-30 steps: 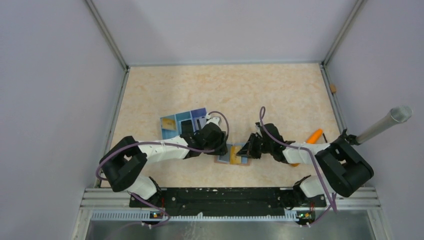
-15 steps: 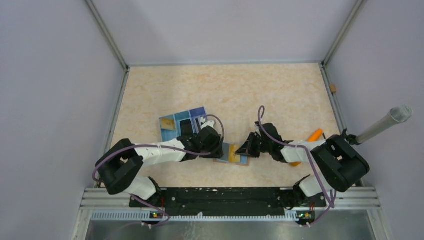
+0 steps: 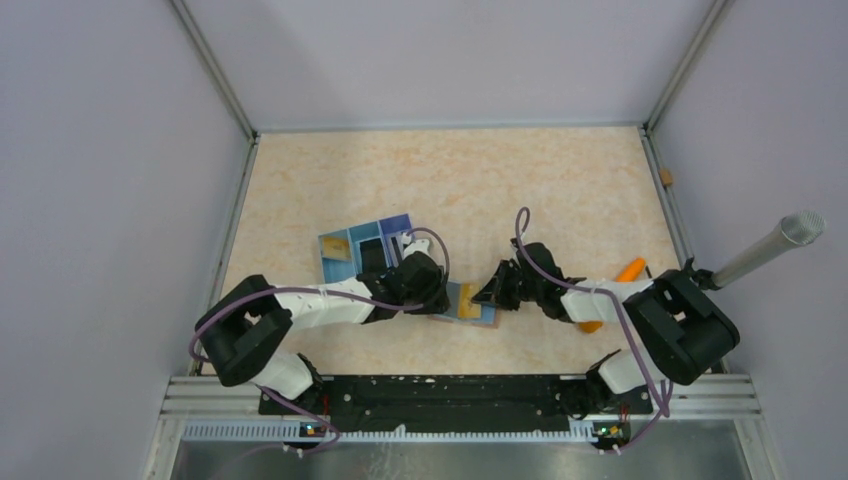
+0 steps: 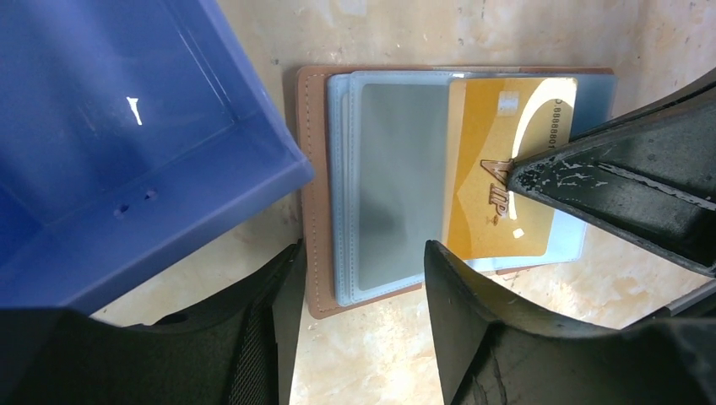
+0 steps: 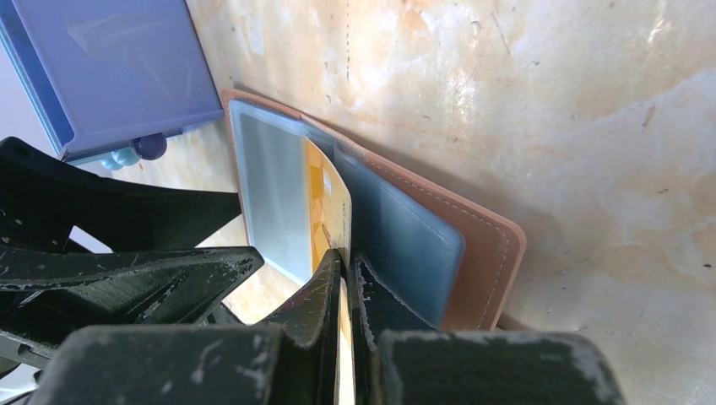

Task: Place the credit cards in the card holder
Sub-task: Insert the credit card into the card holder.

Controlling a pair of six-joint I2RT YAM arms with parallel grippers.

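Wallet (image 3: 478, 315) lies open flat on table (image 3: 500, 180), clear sleeves (image 4: 397, 177) facing up, near the front edge between the two arms; box (image 3: 365, 248) sits just beside its left end, corner close to the brown rim in the left wrist view; right claw (image 5: 344, 261) pinched narrow on gold card (image 5: 325, 202), fingers clamped on the card's near end; card tilted, its far end over the sleeves near the wallet's middle; cannot tell if it is inside a pocket; left claw (image 4: 363, 253) spread wide, holding nothing, fingers straddling the wallet's near edge; contact with wallet cannot be told; carrot (image 3: 628, 271) beside the right arm, well apart from wallet.
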